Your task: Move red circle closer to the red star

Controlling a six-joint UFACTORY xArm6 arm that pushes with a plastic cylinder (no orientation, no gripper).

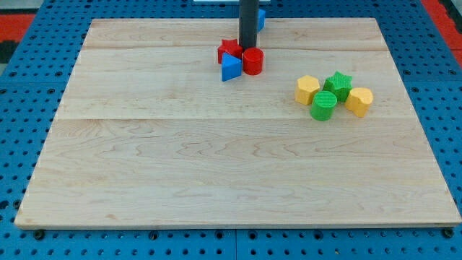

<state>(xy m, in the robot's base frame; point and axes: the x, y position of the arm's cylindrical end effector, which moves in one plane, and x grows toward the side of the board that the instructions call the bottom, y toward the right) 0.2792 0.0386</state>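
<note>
The red circle [253, 61] stands on the wooden board near the view's top centre. The red star [229, 50] is just to its left, partly hidden by the blue triangular block, and the two look to be touching or nearly so. A blue triangular block [230, 67] sits below the star, against the circle's left side. My tip [247, 48] comes down right behind the red circle, between it and the star.
Another blue block [260, 19] shows behind the rod at the board's top edge. At the view's right lie a yellow hexagon [307, 89], a green star [338, 84], a green circle [323, 105] and a yellow block [359, 101], clustered together.
</note>
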